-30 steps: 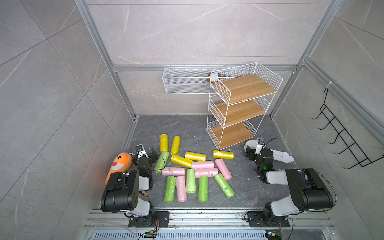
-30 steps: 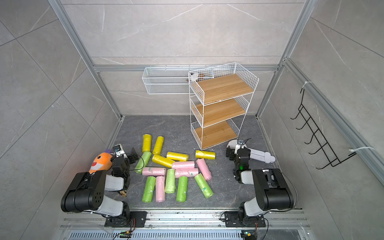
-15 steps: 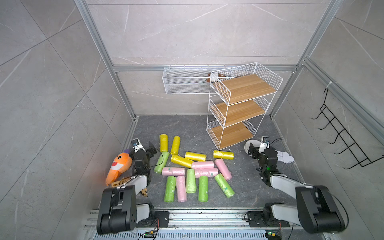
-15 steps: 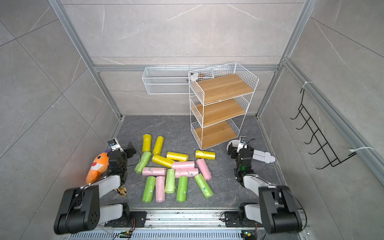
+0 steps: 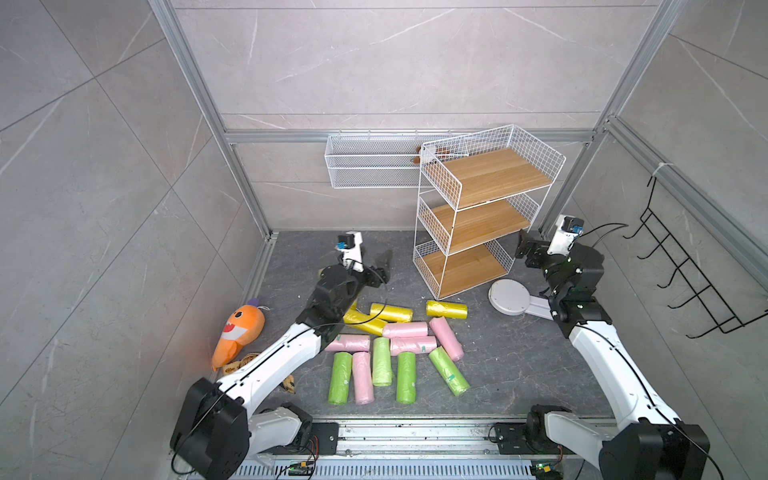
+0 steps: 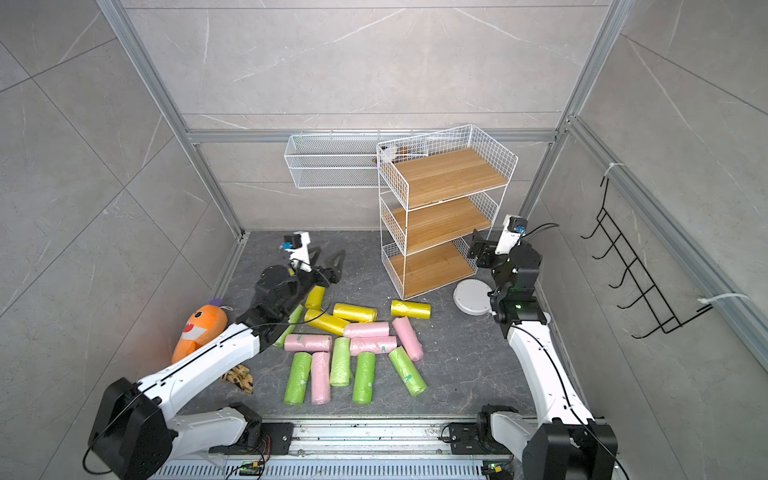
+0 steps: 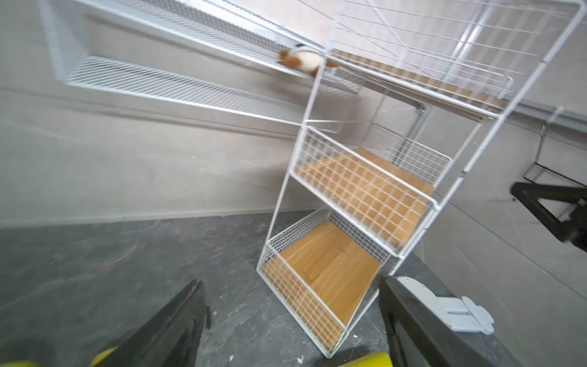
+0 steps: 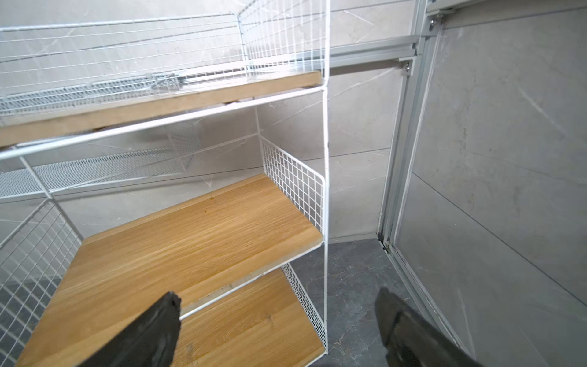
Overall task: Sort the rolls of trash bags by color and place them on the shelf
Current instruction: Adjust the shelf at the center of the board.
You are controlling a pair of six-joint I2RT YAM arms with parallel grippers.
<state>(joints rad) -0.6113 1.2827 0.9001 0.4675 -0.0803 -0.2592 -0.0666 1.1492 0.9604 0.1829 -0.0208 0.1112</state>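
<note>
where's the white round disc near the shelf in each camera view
Top view: white round disc lies on the floor between the shelf and the right arm.
Top view: the disc lies beside the shelf's bottom tier, on the right arm's side.
Left wrist: the disc shows by the shelf's foot, partly behind a claw finger.
Right wrist: not in it.
Shared landmark: the shelf's bottom wooden board, in all four.

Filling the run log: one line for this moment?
left tool open, empty, near yellow rolls | right tool open, empty, beside shelf | shelf bare
</note>
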